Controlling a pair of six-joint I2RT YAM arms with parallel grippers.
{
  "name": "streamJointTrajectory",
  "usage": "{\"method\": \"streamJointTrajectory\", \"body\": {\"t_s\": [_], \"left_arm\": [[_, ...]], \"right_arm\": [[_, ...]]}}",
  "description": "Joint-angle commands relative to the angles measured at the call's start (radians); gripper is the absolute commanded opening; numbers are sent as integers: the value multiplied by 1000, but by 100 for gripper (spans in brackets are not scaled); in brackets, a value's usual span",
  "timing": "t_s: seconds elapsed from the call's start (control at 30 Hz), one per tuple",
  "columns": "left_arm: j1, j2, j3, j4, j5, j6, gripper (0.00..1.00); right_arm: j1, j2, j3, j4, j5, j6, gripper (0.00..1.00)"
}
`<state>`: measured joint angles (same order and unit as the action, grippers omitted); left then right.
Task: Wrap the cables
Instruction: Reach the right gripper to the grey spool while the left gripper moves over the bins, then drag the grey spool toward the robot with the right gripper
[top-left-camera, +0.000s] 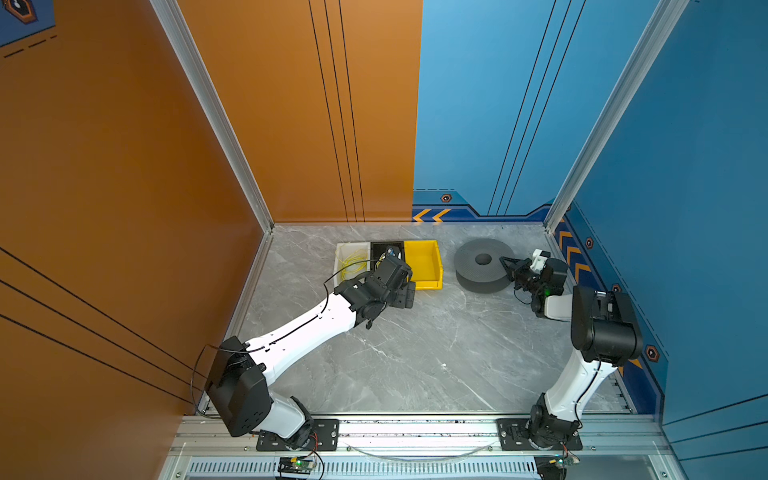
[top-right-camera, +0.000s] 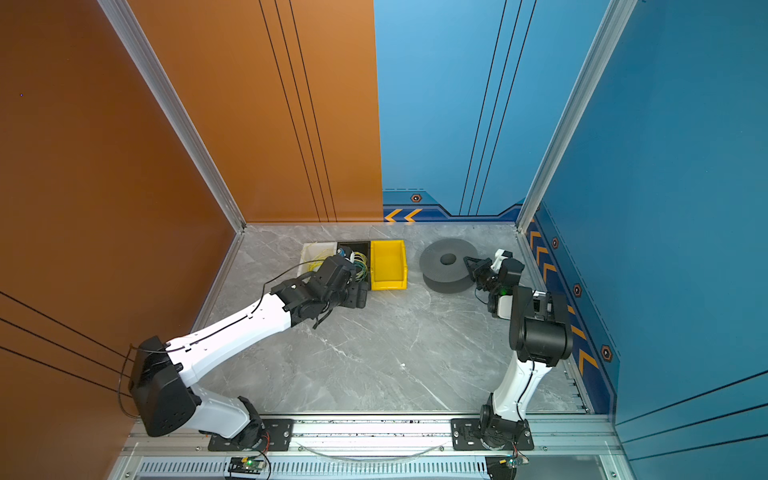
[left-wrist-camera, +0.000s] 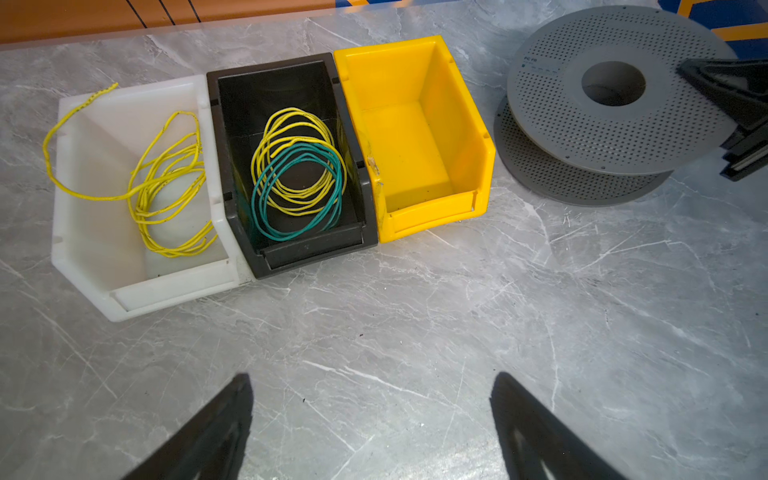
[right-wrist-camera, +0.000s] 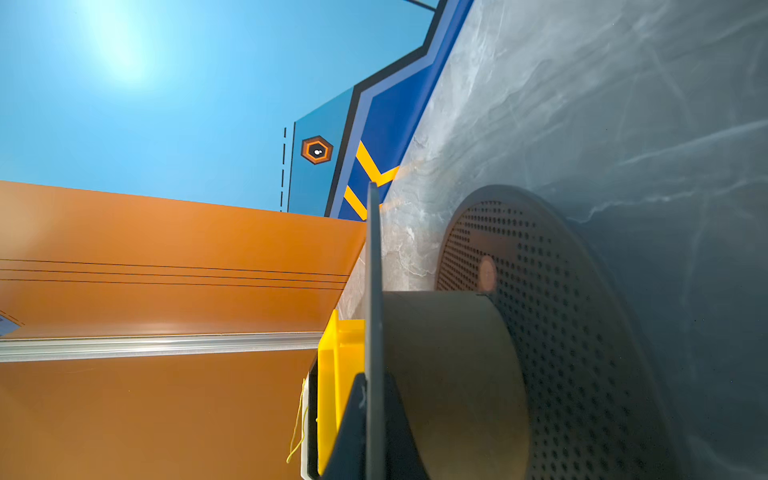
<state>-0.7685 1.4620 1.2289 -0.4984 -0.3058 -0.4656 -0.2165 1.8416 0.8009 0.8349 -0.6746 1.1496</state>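
Jaws of outstretched left arm (top-left-camera: 307, 328) agape near bins (left-wrist-camera: 266, 65); right jaws tight on spool (top-left-camera: 467, 255)

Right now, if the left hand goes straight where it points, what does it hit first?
The open left hand probably meets bare table just short of the black bin; depth unclear, possibly the bin's front lip.

White bin (left-wrist-camera: 104, 253), black bin (left-wrist-camera: 311, 249), yellow bin (left-wrist-camera: 407, 145) stand abreast, apparently touching.

Marble table (left-wrist-camera: 415, 332) bears white bin (left-wrist-camera: 174, 291), black bin (left-wrist-camera: 311, 249), yellow bin (left-wrist-camera: 407, 158), spool (left-wrist-camera: 582, 124).
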Motion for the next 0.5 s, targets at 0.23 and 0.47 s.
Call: {"method": "streamJointTrajectory", "body": {"t_s": [0.23, 0.47], "left_arm": [[95, -142, -104, 36, 66, -60, 87], [219, -205, -153, 61, 181, -82, 83]], "right_arm": [[-14, -325, 43, -273, -39, -18, 0], [33, -589, 99, -600, -62, -73, 0]]}}
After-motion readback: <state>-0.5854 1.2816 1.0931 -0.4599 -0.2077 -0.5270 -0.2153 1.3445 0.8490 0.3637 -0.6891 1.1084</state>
